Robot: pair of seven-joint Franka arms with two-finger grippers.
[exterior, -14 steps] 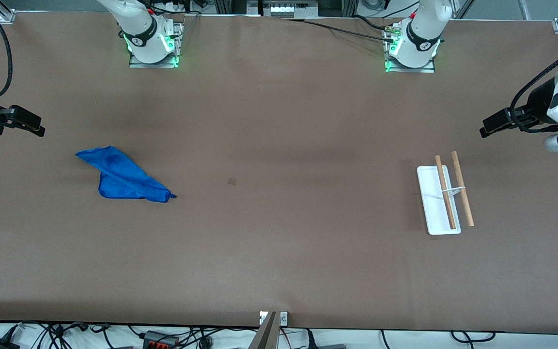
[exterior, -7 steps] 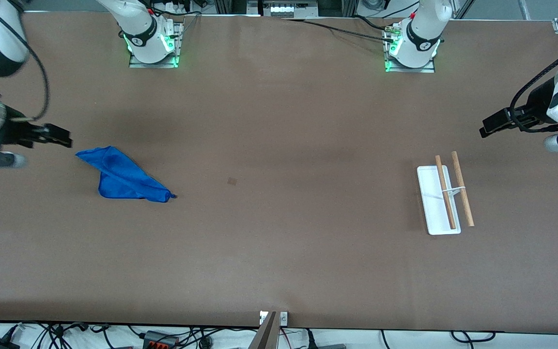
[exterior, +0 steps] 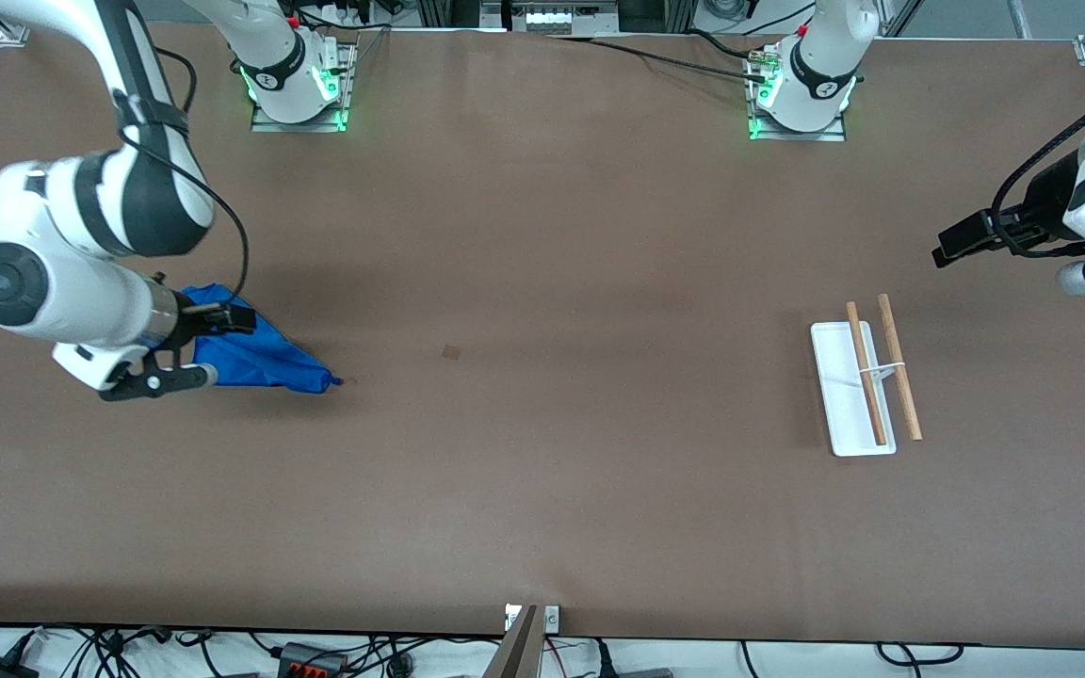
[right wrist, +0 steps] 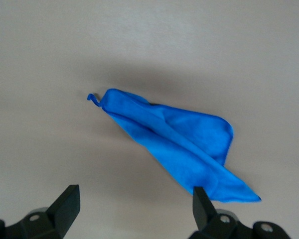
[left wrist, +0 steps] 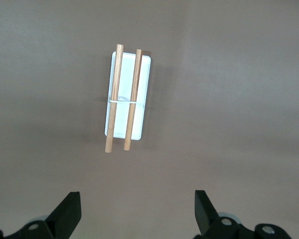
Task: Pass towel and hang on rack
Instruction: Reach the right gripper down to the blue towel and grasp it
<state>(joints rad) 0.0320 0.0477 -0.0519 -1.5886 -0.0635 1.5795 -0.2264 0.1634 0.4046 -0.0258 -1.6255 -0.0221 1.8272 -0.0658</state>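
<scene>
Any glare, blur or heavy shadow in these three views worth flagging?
Front view: even light, no glare; soft shadow on the table around the crumpled bright-blue cloth towel under the right pincer. Right wrist view: towel slightly soft. Left wrist view: the white rack with two wooden rods casts a faint shadow.

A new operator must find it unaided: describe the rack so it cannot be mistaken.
Look on the brown table toward the left arm's end, where the open left gripper hangs above. The rack stands alone there: a flat white rectangular base with a thin white upright carrying two parallel light-brown wooden rods, nothing draped on them.
</scene>
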